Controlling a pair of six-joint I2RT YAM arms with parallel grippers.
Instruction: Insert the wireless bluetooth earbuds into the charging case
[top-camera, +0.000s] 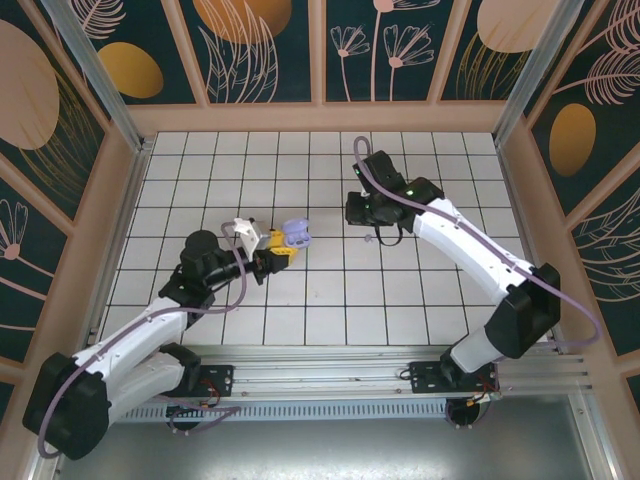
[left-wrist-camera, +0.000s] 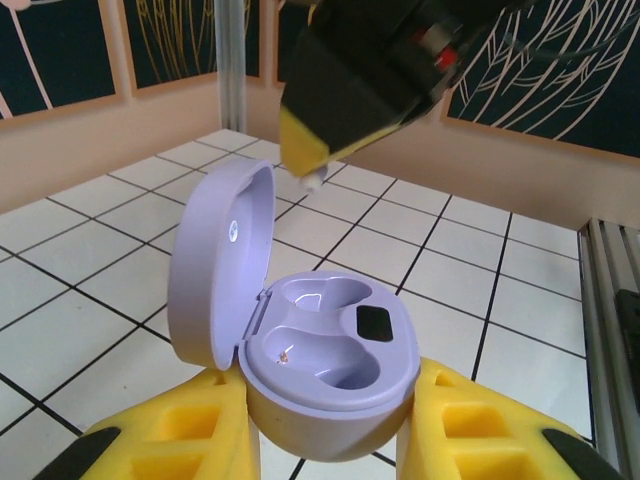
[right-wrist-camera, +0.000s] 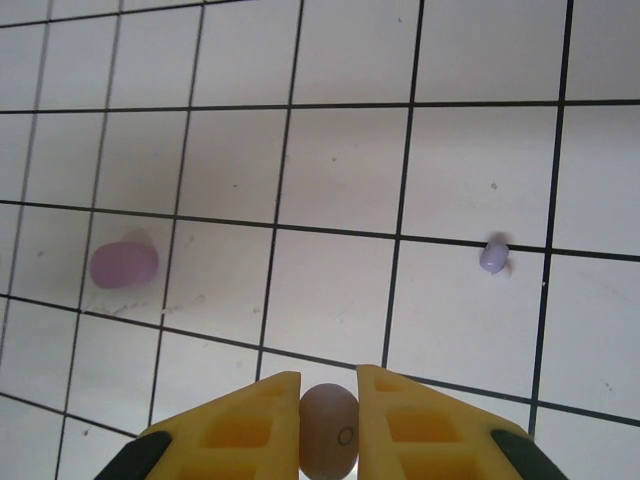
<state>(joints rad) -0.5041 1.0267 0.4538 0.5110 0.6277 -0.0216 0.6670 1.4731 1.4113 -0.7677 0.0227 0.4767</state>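
The pale purple charging case (left-wrist-camera: 335, 350) stands with its lid (left-wrist-camera: 220, 260) swung up, and both sockets are bare. My left gripper (left-wrist-camera: 330, 430) is shut on the case's lower body, a yellow finger on each side. From above, the case (top-camera: 296, 233) sits at the tip of the left gripper (top-camera: 283, 250). My right gripper (right-wrist-camera: 329, 385) is shut on one small rounded earbud (right-wrist-camera: 329, 440) above the tiles. Its yellow fingers (left-wrist-camera: 303, 140) hang beyond and above the open case. A purple earbud (right-wrist-camera: 494, 255) lies loose on the floor.
The floor is white tile with dark grout (top-camera: 300, 160), walled by wooden panels (top-camera: 320, 118) on three sides. A metal rail (top-camera: 330, 380) runs along the near edge by the arm bases. The right gripper (top-camera: 360, 212) hovers right of the case.
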